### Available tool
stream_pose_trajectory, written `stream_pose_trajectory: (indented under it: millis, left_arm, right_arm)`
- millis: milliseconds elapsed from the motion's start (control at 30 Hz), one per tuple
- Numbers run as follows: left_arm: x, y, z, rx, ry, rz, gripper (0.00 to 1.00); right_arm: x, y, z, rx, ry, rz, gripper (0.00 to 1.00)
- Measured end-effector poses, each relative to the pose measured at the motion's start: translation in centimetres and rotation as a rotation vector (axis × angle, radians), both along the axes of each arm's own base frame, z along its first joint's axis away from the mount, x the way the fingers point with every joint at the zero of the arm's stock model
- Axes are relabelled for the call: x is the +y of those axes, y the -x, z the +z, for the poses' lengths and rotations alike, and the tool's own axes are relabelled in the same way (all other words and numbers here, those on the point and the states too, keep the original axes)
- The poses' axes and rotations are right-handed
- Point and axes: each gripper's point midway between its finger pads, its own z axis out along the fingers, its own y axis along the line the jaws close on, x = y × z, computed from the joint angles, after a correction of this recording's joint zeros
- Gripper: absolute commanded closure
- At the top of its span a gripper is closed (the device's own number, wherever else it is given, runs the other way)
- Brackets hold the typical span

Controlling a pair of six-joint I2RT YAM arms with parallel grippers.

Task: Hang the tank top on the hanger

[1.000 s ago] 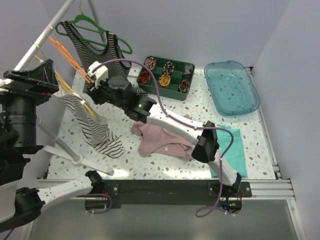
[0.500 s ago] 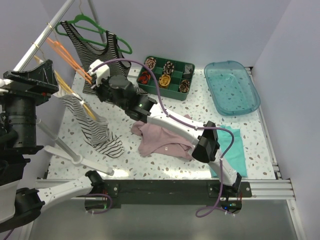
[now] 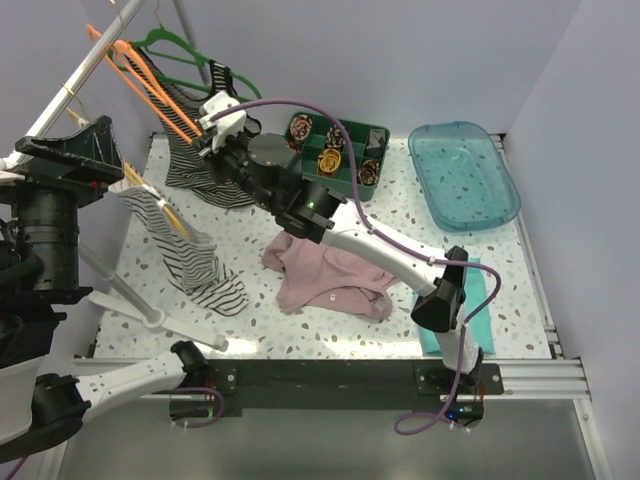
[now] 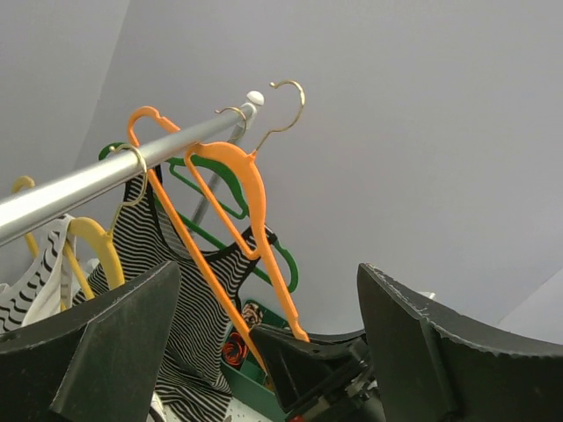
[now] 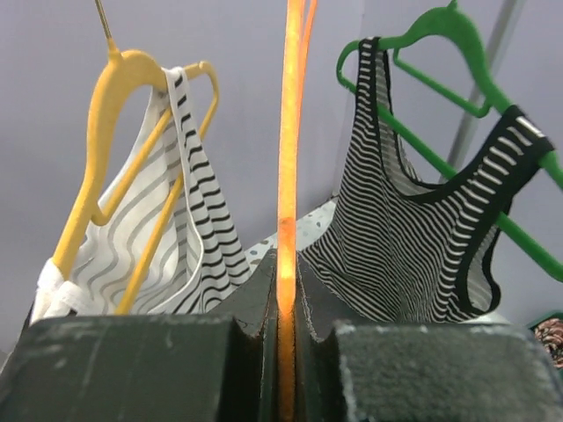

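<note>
The dusty-pink tank top [image 3: 325, 280] lies crumpled on the table, mid-front. The orange hanger [image 3: 150, 85] is by the rail at the back left; its metal hook [image 4: 280, 110] stands off the rail, lifted. It also shows edge-on in the right wrist view [image 5: 288, 132]. My right gripper [image 3: 210, 128] is shut on the hanger's lower end, its jaws clamped on the orange bar [image 5: 286, 290]. My left gripper [image 4: 268, 352] is open and empty, raised at the left, looking at the rail; its fingers [image 4: 106, 343] frame the hanger.
A metal rail [image 4: 106, 176] carries a green hanger with a striped top [image 3: 205, 120] and a yellow hanger with a striped top [image 3: 185, 255]. A green tray of pinecones [image 3: 335, 150], a teal bin [image 3: 462, 175] and a flat teal cloth [image 3: 475, 300] lie on the table.
My right gripper has risen and moved back and right with the orange hanger, lifting its hook off the rail. The left arm has stayed in place.
</note>
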Motion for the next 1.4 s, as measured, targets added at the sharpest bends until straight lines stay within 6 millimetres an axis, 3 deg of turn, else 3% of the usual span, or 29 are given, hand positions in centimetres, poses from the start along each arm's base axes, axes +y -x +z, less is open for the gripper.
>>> stream_pose_trajectory:
  millis: [167,367,533,700,833,900,1000,1133,1267,1333,1400]
  left_arm:
    - [-0.2,-0.1,0.0,0.002,-0.003,-0.001,0.13]
    - [-0.7,-0.4,0.1,-0.001,-0.008,-0.012,0.13]
    - [-2.0,-1.3,-0.4,0.013,-0.034,-0.024,0.11]
    - [-4.5,-2.9,-1.6,0.039,-0.071,-0.060,0.10]
    - [-7.8,-4.9,-2.9,0.076,-0.117,-0.113,0.10]
    - [-10.1,-6.1,-4.5,0.111,-0.156,-0.158,0.11]
    - [-14.0,-8.0,-8.3,0.191,-0.222,-0.235,0.12]
    - [-19.1,-10.0,-16.6,0.353,-0.324,-0.353,0.16]
    - [-22.5,-10.2,-29.1,0.609,-0.438,-0.463,0.20]
    - [-22.8,-9.4,-35.0,0.737,-0.479,-0.496,0.26]
    - [-22.3,-8.2,-39.4,0.844,-0.508,-0.507,0.30]
  right_arm:
    - [-1.4,0.2,0.2,-0.001,0.008,-0.022,1.00]
    - [-3.5,0.6,-1.8,0.022,0.060,-0.037,1.00]
    - [-6.7,1.1,-3.3,0.049,0.096,-0.067,1.00]
    - [-11.4,2.2,-4.4,0.078,0.105,-0.121,1.00]
    - [-17.3,3.8,-5.8,0.132,0.089,-0.208,1.00]
    - [-21.0,4.9,-6.8,0.167,0.073,-0.265,1.00]
    - [-26.5,6.8,-8.1,0.222,0.043,-0.346,1.00]
    - [-33.6,9.4,-10.1,0.306,-0.014,-0.454,1.00]
    - [-38.7,11.8,-12.6,0.391,-0.049,-0.519,1.00]
    - [-40.2,12.7,-13.6,0.428,-0.049,-0.532,1.00]
    - [-41.0,13.3,-14.8,0.465,-0.023,-0.543,1.00]
